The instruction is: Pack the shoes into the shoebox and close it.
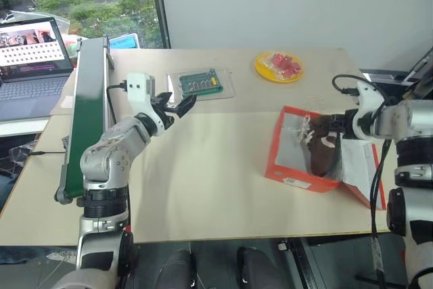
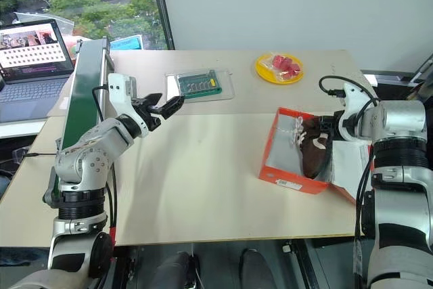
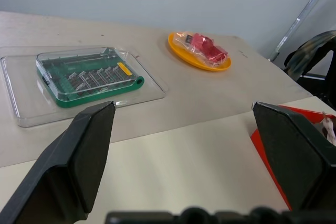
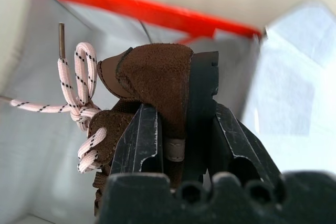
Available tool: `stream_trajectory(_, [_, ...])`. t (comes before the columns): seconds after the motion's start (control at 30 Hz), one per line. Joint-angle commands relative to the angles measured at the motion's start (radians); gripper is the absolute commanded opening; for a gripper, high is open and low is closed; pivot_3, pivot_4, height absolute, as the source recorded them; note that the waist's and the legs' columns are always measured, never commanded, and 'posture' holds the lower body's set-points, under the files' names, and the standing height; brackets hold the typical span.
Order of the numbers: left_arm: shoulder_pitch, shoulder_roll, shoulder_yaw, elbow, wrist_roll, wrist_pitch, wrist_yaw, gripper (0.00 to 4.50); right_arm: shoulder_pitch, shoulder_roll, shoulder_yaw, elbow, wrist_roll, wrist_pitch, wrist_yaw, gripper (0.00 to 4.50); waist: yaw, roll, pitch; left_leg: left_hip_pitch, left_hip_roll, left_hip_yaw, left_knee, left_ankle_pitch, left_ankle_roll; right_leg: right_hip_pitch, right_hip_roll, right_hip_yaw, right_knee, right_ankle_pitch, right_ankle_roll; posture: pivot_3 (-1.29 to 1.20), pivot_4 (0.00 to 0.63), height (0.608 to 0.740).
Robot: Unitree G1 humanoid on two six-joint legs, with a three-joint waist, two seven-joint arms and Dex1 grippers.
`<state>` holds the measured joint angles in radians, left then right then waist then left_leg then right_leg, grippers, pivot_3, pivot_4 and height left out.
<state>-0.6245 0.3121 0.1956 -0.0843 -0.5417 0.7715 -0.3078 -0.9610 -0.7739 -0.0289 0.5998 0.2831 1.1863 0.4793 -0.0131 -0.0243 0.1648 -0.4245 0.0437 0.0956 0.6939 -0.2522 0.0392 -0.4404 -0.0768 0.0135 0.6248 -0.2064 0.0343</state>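
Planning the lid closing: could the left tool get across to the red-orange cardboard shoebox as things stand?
Probably yes. The left tool hangs open above bare table, with nothing standing between it and the red-orange cardboard shoebox; the right tool holds a dark brown suede shoe there.

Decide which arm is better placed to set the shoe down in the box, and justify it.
Right. Its end effector is shut on the shoe, already over the open box. The left end effector hangs open, empty, far across the table.
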Motion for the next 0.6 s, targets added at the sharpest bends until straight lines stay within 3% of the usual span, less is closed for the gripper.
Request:
stream_trajectory(0.03, [-0.018,-0.001,-0.001,-0.032,-0.006,-0.005,-0.001,4.46,0.008,-0.015,-0.007,-0.011,-0.027,-0.063,0.020,0.79,-0.001,0.000,0.000,0.000,0.000,0.000,0.000,0.000,0.000,0.000,0.000,0.000,0.000,0.000,0.000,0.00,0.150,0.740])
stream_trajectory(0.6, [-0.094,0.040,-0.024,0.067,0.040,-0.053,-0.066,4.46,0.098,0.076,-0.029,0.055,-0.082,-0.220,0.010,0.79,-0.001,-0.002,-0.001,0.002,0.000,0.001,0.001,0.000,0.000,0.003,0.000,-0.001,0.000,0.000,0.000,0.00,0.150,0.740])
